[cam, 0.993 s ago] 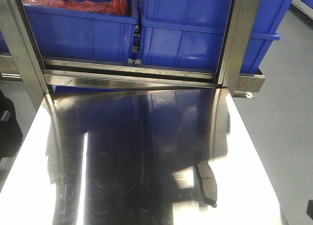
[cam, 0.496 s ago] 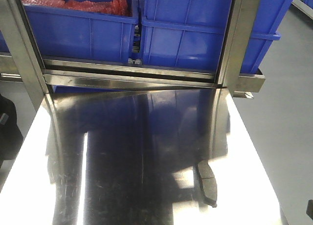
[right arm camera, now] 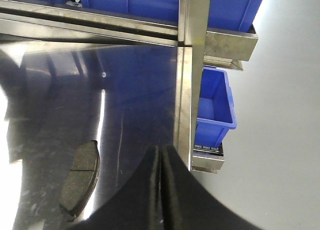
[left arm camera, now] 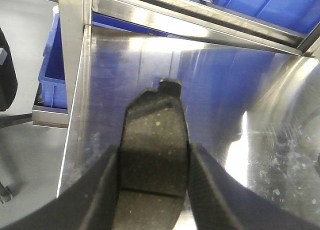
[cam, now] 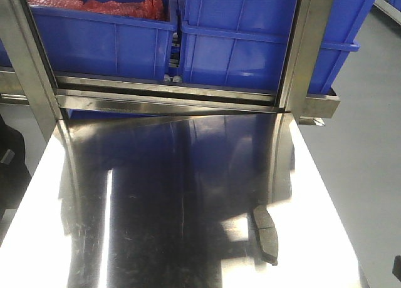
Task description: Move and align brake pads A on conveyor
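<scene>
Our left fingers (left arm camera: 100, 190) clamp a dark grey curved brake pad (left arm camera: 152, 140); our right fingers (right arm camera: 145, 200), pressed together, hang near a second pad (right arm camera: 80, 180) on the shiny steel worktop (cam: 156, 238).

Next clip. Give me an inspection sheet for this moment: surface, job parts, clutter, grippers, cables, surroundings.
Surface: shiny steel table, streaked with reflections; conveyor not in view.
Job's things: two brake pads seen. The loose pad lies flat on the table's near right part; the held pad sits between the left gripper's fingers.
Clutter: nothing seen.
Grippers: left gripper shut on the held pad; right gripper shut, empty.
Cables: nothing seen.
Surroundings: blue bins on a steel rack behind the table, one holding red parts; grey floor to the right.
</scene>
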